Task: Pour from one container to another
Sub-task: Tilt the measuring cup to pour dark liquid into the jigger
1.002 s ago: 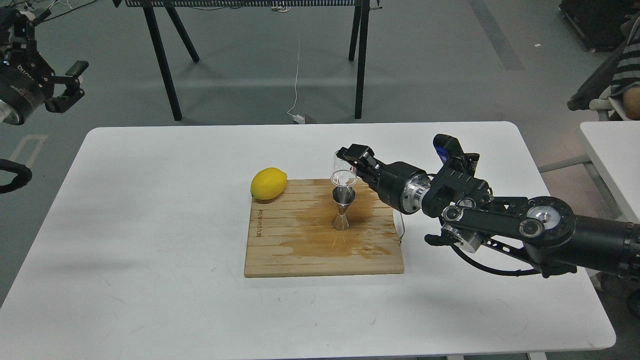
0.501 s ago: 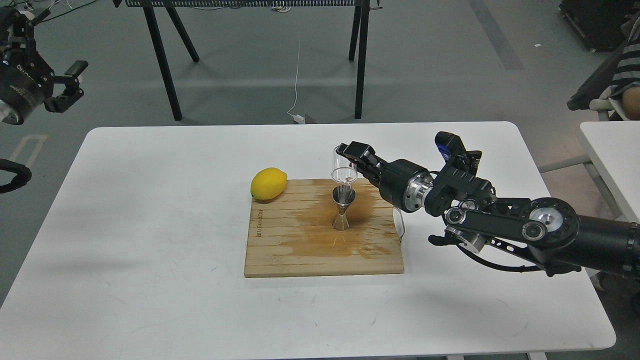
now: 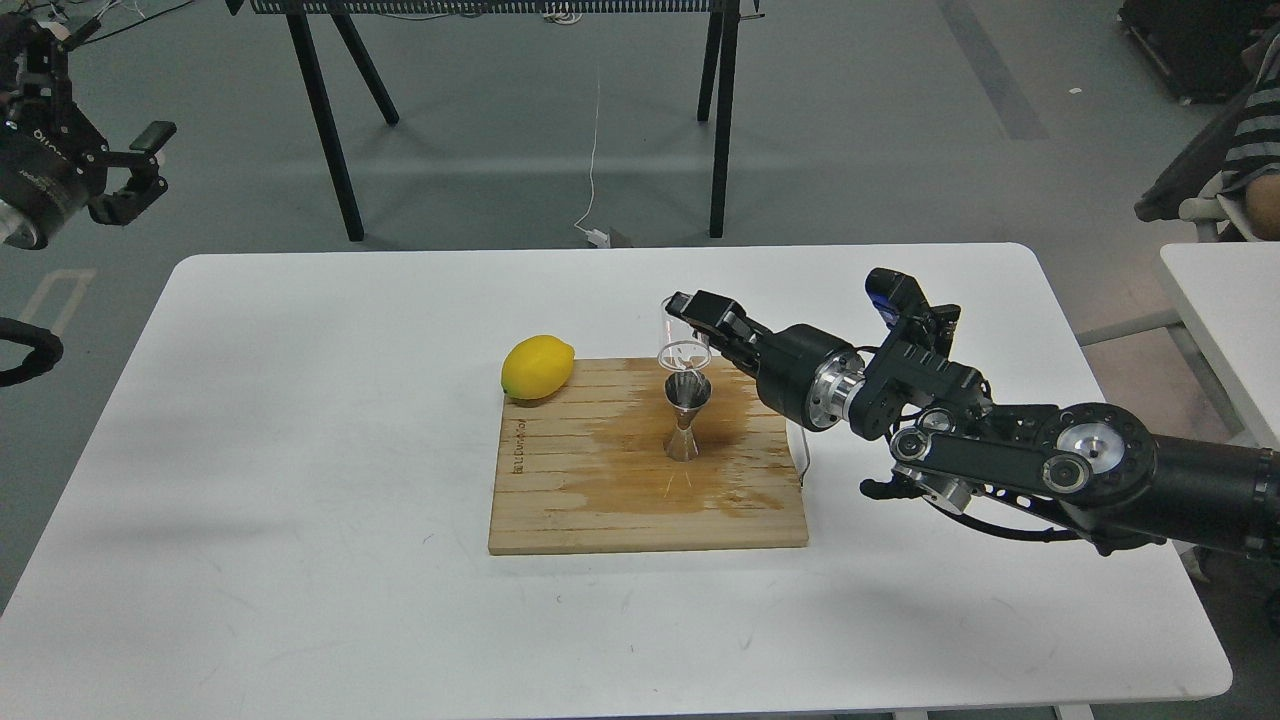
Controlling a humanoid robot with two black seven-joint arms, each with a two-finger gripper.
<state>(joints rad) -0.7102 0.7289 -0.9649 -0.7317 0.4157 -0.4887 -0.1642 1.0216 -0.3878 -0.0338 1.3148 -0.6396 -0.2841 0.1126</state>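
Right hand (image 3: 690,318) gripping glass cup (image 3: 683,340), holding it tipped, mouth facing down toward jigger. Steel jigger (image 3: 686,417) standing upright on wooden board (image 3: 640,500) directly below hand, cup rim hovering just above jigger's upper cone, seemingly apart. Jigger's long axis running vertical; pour appears under way, stream not discernible. Left hand (image 3: 140,170) hanging open, well apart, off tabletop (image 3: 300,400). Lemon (image 3: 537,367) lying beyond cup, away from right hand.

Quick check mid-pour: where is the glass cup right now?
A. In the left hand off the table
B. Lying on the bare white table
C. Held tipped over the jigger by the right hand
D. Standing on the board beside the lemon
C: the right hand grips the cup, tilted mouth-down just above the jigger.
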